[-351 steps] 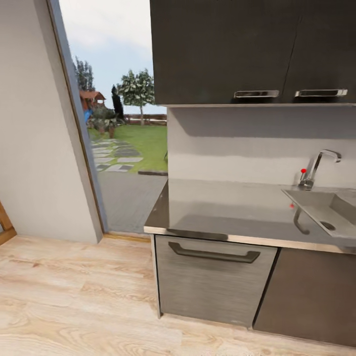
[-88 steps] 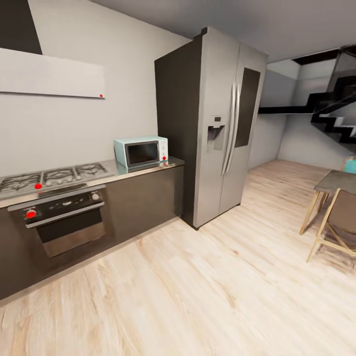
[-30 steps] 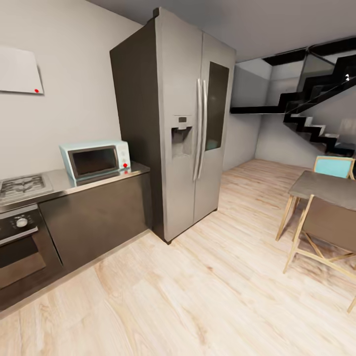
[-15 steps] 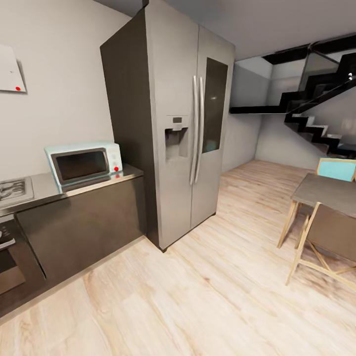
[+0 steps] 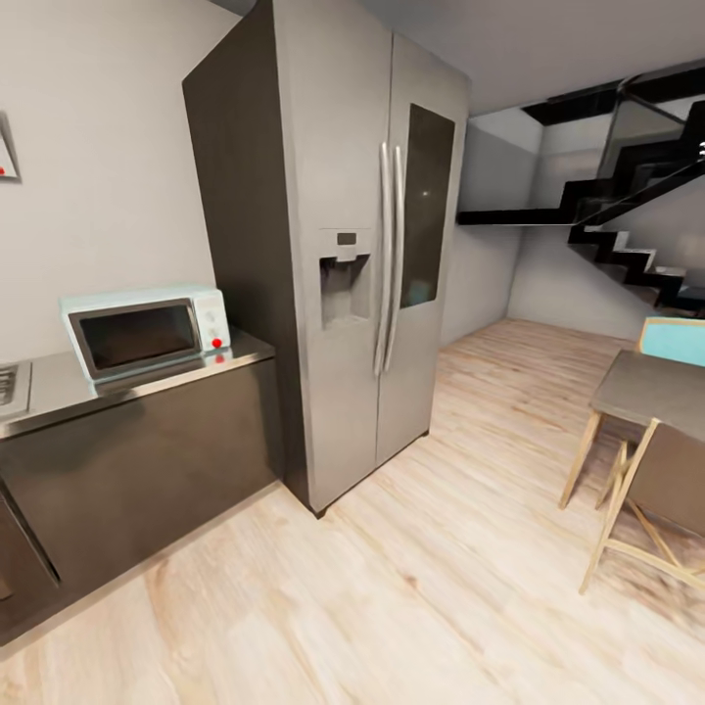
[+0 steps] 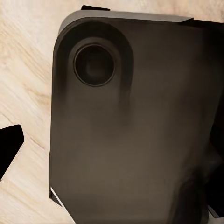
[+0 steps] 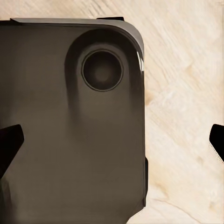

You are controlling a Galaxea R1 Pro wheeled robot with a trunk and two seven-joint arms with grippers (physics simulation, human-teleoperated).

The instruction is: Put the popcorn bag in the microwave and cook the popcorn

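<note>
Fridge just beside microwave on countertop; table apart.

Steel countertop with mint microwave on it, perhaps a hob edge.

we note the microwave: pale mint casing, smooth and plastic-looking, with a dark glossy glass door in a grey frame. the countertop reads as brushed steel, smooth, with soft reflections of the microwave. cabinet fronts below: dark brown, matt. fridge: satin grey metal doors, polished handles, one dark glossy glass panel. floor: pale wood planks, visible grain, low sheen. wall: matt, plain. in both wrist views, a dark matt body panel sits over the same wood.
</note>
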